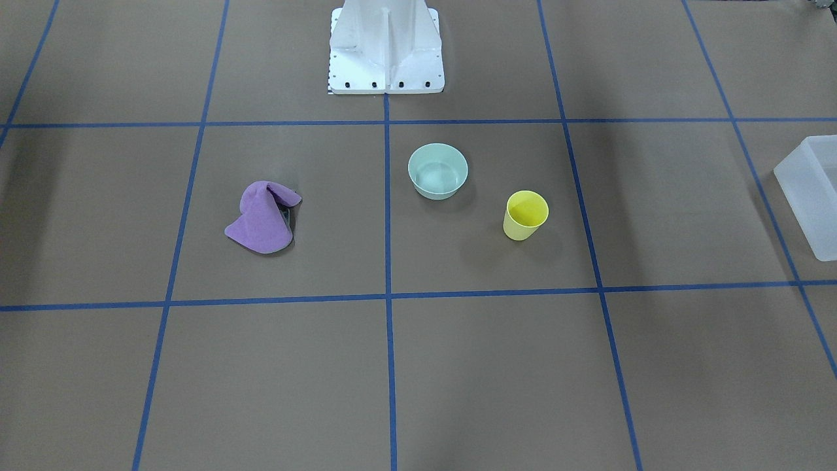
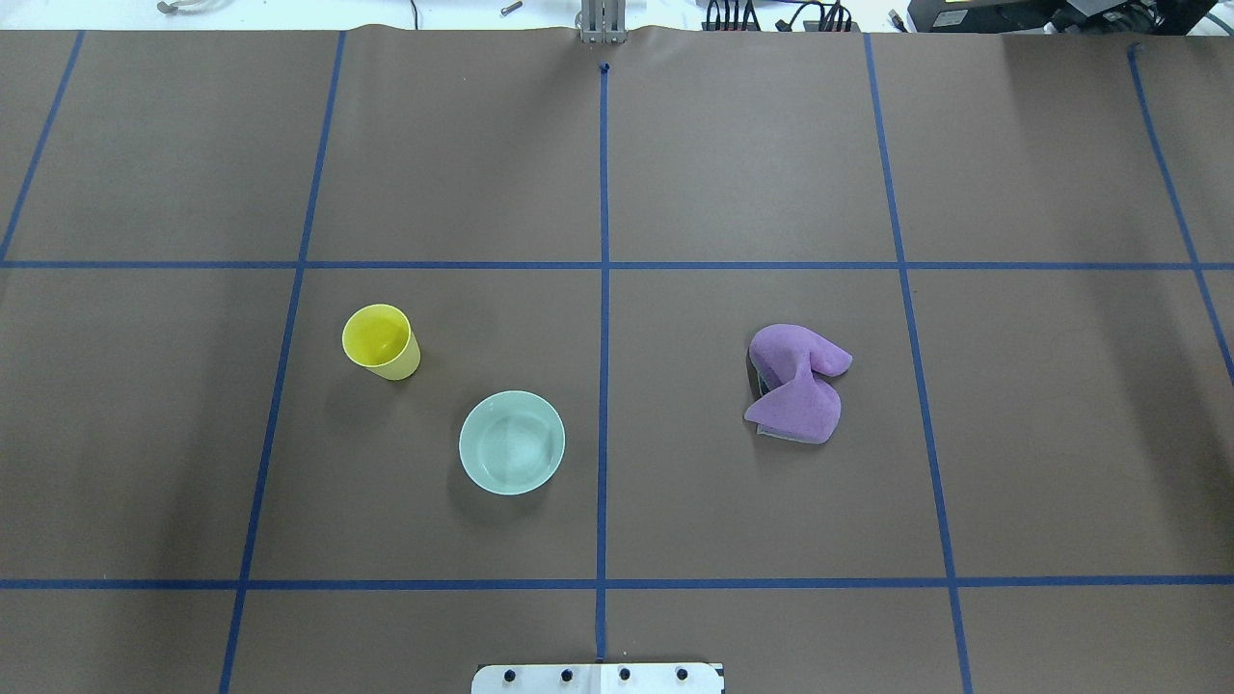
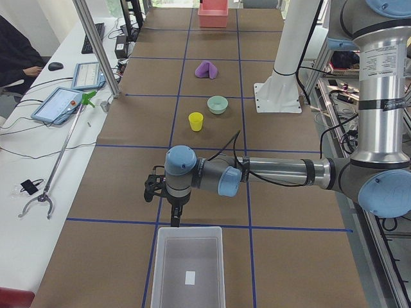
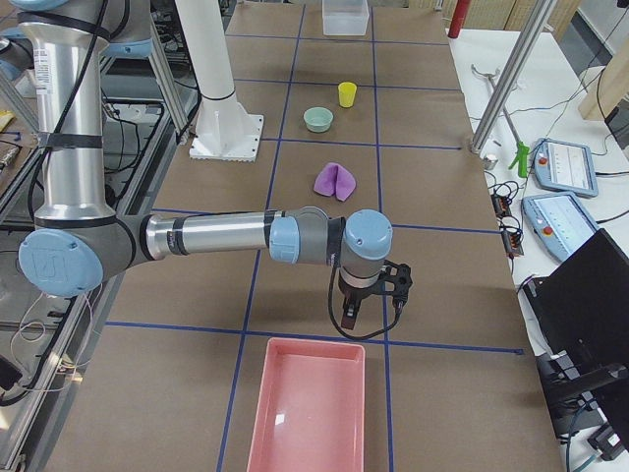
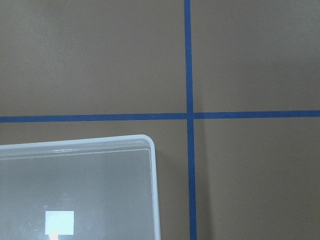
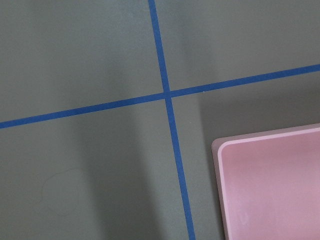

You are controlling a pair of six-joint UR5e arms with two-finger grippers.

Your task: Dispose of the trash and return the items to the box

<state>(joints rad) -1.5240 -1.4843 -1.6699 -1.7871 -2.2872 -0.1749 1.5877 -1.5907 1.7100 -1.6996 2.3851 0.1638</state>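
Observation:
The yellow cup (image 1: 525,214) stands upright on the brown table, with the mint-green bowl (image 1: 437,171) close beside it; both also show in the overhead view, the cup (image 2: 381,340) and the bowl (image 2: 511,442). The frosted-white box (image 3: 189,229) sits at the table's left end, holding only a small white label. My left gripper (image 3: 168,215) hangs just before the box's near rim (image 5: 152,165), far from the cup. My right gripper (image 4: 371,315) hangs at the other end. I cannot tell whether either is open or shut.
A crumpled purple cloth (image 1: 263,217) lies on the robot's right half of the table. A pink tray (image 4: 314,342) sits at the right end, just beyond my right gripper. The white robot pedestal (image 1: 386,52) stands at the table's edge. Tablets and tools lie beside the table.

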